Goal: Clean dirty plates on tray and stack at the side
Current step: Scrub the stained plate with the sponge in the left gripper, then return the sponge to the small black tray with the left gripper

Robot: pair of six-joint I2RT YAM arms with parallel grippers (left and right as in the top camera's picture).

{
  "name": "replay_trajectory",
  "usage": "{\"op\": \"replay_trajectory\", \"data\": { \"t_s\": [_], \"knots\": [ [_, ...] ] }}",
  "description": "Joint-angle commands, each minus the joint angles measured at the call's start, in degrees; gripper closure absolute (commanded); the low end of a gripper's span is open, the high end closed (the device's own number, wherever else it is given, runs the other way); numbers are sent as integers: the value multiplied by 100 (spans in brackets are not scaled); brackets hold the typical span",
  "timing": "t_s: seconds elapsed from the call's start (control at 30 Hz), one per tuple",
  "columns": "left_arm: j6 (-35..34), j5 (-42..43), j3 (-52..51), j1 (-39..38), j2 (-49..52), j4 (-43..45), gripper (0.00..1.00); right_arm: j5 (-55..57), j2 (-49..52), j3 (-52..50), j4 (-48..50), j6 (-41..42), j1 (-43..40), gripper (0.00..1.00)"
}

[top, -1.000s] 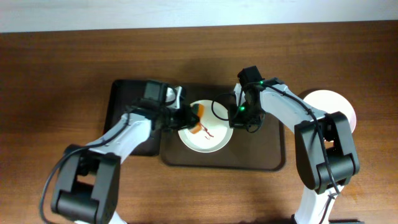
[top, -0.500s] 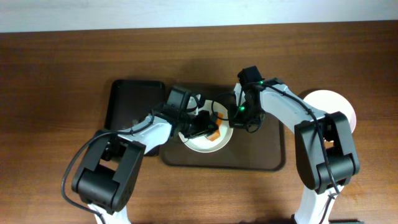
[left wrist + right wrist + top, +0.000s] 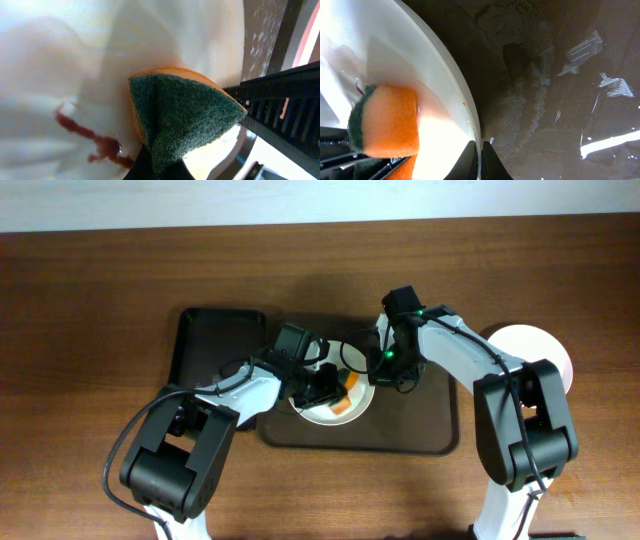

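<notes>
A white plate lies on the dark-brown tray. My left gripper is shut on an orange sponge with a green scouring face and presses it on the plate. In the left wrist view the sponge sits beside a dark-red smear on the plate. My right gripper is shut on the plate's right rim. In the right wrist view its fingers pinch the rim, with the sponge at the left. More white plate lies on the table at the right.
A smaller black tray lies against the brown tray's left side. The brown tray's wet dark floor shows to the right of the plate. The wooden table surrounds both trays.
My left gripper has moved right and toward the front across the plate with the sponge. The right gripper has stayed on the rim.
</notes>
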Motion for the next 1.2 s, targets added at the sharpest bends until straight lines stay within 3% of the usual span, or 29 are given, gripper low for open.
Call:
{"op": "replay_trajectory", "data": {
  "t_s": [0.0, 0.33, 0.53, 0.83, 0.97, 1.17],
  "knots": [
    [540, -1036, -15, 81, 85, -70, 100, 55, 79, 15, -4, -35, 31, 94],
    [1274, -1329, 68, 404, -144, -39, 100, 57, 79, 15, -2, -35, 31, 94],
    [1897, -1362, 68, 402, -866, -577, 100, 57, 79, 15, -4, -35, 31, 94],
    [1897, -3768, 68, 645, -2048, -1346, 100, 57, 79, 15, -61, -35, 31, 93],
    [2127, -4205, 63, 979, -2055, -1725, 100, 74, 79, 15, -63, -35, 31, 93],
    [3032, -4218, -83, 1451, -1987, -1827, 100, 72, 79, 15, -61, -35, 31, 93]
  ]
}}
